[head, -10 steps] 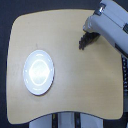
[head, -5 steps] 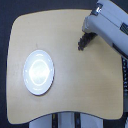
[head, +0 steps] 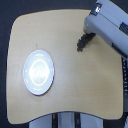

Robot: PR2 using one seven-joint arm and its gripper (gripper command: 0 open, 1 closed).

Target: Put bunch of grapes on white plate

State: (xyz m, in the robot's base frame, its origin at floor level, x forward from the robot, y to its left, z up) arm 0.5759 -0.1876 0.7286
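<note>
Nearest the bottom of the exterior view, the white plate [head: 39, 72] sits bare on the tan wooden table [head: 75, 95], toward the view's left. Farther up and to the view's right, well apart from the plate, the bunch of grapes [head: 81, 43] shows as a small dark cluster at the tip of the gripper [head: 86, 38]. The picture is too blurred to tell whether the gripper is clenched on the grapes or released, and no writing or label can be read on the grey arm [head: 107, 26].
</note>
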